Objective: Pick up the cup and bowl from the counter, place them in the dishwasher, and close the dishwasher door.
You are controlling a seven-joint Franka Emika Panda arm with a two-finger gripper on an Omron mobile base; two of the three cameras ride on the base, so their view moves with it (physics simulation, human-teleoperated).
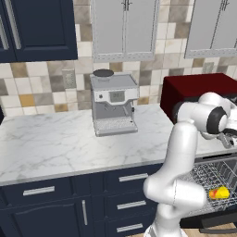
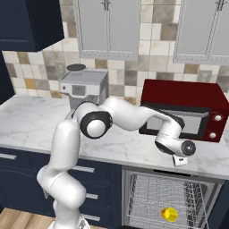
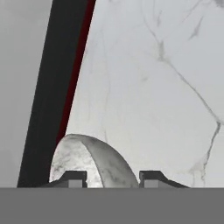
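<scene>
Marble counter (image 3: 166, 87), grey bowl (image 3: 87, 162) — rim between gripper (image 3: 113, 178) fingertips, jaws partly closed, grip unclear

A grey marbled bowl (image 3: 94, 162) sits on the white veined counter (image 1: 55, 143), close beside a dark red appliance. Below the counter, the dishwasher (image 2: 172, 197) stands open with its grey wire rack (image 2: 156, 197) pulled out, and a yellow cup (image 2: 170, 214) lies in it.

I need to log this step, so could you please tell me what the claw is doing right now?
Claw: its fingertips straddle the rim of the grey bowl on the counter; whether it grips cannot be told.
</scene>
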